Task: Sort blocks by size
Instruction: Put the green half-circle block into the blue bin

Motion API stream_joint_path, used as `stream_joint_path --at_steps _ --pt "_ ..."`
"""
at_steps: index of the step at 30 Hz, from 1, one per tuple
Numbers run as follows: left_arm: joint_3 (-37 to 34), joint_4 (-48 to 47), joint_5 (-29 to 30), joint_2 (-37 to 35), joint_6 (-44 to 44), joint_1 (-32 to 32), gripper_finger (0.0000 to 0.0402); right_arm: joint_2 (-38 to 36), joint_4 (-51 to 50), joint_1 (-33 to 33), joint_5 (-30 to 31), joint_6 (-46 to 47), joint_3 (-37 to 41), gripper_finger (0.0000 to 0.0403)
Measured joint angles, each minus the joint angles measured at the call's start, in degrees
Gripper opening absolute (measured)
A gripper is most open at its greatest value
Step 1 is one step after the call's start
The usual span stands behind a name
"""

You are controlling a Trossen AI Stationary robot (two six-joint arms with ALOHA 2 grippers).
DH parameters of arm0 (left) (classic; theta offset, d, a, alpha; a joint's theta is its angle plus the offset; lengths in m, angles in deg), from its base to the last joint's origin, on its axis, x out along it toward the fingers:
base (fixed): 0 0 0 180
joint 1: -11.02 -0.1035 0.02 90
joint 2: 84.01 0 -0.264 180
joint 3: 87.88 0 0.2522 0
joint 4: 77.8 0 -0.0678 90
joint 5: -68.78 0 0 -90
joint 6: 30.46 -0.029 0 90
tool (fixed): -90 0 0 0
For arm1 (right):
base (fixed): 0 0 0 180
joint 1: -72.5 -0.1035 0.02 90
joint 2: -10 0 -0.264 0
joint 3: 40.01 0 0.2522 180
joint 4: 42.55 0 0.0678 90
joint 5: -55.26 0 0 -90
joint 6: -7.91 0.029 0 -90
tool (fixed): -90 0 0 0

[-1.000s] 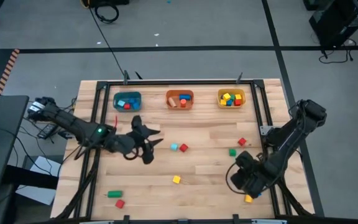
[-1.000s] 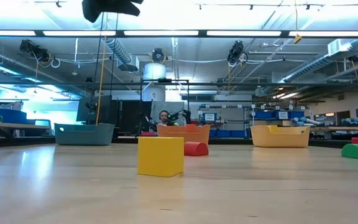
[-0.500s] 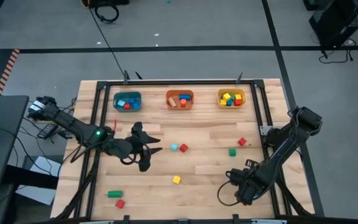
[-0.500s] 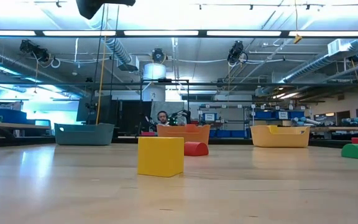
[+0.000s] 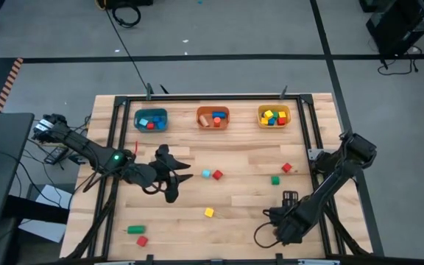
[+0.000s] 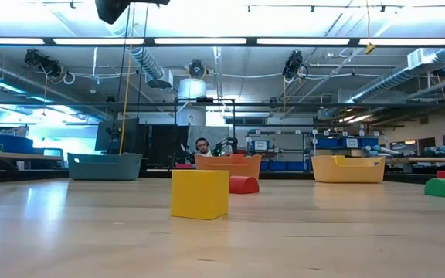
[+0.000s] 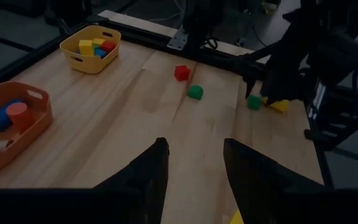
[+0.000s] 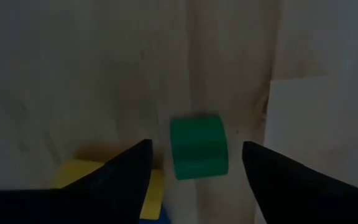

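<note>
Small green wooden cube (image 8: 197, 146), framed between open right gripper (image 8: 194, 163) fingers, near right; left gripper (image 7: 194, 165) spread, mid-table.

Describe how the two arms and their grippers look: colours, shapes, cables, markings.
Both arms are dark, jointed links. The left arm has a small green light near its middle and a pale grey part at its base. The right arm trails looping black cables. The left gripper and right gripper each have two flat, dark, tapered fingers.
</note>
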Motion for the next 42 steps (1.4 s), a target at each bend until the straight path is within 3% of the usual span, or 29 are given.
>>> stream_joint_path --at_steps 6,11,15,18,21,27,31,33,37,42 --pt "0.0 -0.1 0.0 0.0 -0.1 0.0 0.0163 3.8 0.1 0.0 -0.4 -2.6 0.0 0.0248" --pt "0.0 -0.2 0.0 0.0 -0.1 0.0 0.0163 5.9 1.4 0.0 -1.6 -2.8 -0.2 0.0201" --pt "0.0 -0.3 0.0 0.0 -0.2 0.0 0.0163 5.4 1.8 0.0 -1.9 -0.1 -0.2 0.0145" --pt "0.0 -0.3 0.1 0.0 -0.2 -0.1 0.0163 3.0 1.8 0.0 0.1 4.2 0.2 0.0147" --pt "0.0 -0.3 0.3 0.1 -0.3 -0.3 0.0163 -1.5 1.6 0.3 8.3 11.6 0.2 0.0147" --pt "0.0 1.4 0.5 2.0 -1.1 -1.7 0.0163 -10.8 4.6 1.7 33.9 22.0 0.2 0.0147" --pt "0.0 5.8 2.4 4.7 -10.0 -3.6 0.0163 -16.7 8.4 5.5 51.5 22.7 0.1 0.0147" --pt "0.0 9.4 3.7 6.2 -15.6 -4.8 0.0163 -19.6 11.4 8.5 57.2 20.1 0.1 0.0147" --pt "0.0 18.4 5.9 9.0 -28.5 -7.6 0.0163 -23.9 20.2 16.1 58.7 9.7 0.1 0.0147" --pt "0.0 29.9 6.3 11.2 -43.1 -11.9 0.0163 -27.4 36.8 25.7 53.9 -7.1 0.1 0.0147"
